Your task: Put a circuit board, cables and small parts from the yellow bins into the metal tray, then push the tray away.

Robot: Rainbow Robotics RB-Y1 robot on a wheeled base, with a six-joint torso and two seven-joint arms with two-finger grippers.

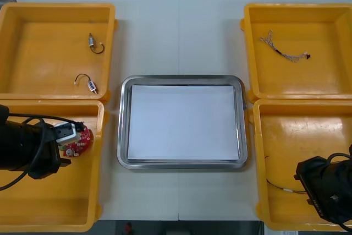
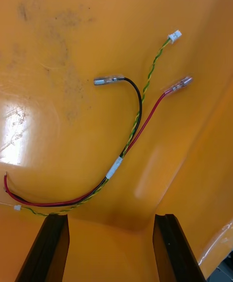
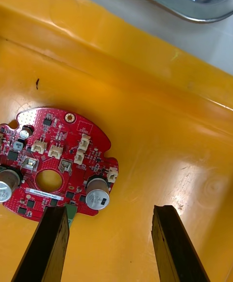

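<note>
**Circuit board lying in the near left bin, both tools open**

The round red circuit board is seen lying flat on the floor of the near left bin, close to the wall that faces the metal tray. The left tool is held low over this bin with its fingers spread apart and nothing gripped. One fingertip is placed at the board's edge, while the other is set over bare bin floor. Whether the fingertip touches the board cannot be told.

The tray is set at the middle of the surface between the four bins, white inside and holding nothing.

In the near right bin a red and yellow cable with a black strand is laid in a loose curve. The right tool is held above it, fingers wide apart, with the cable lying just beyond the fingertips and untouched.

Two short black cables are found well apart in the far left bin. A thin twisted cable is seen in the far right bin.
</note>
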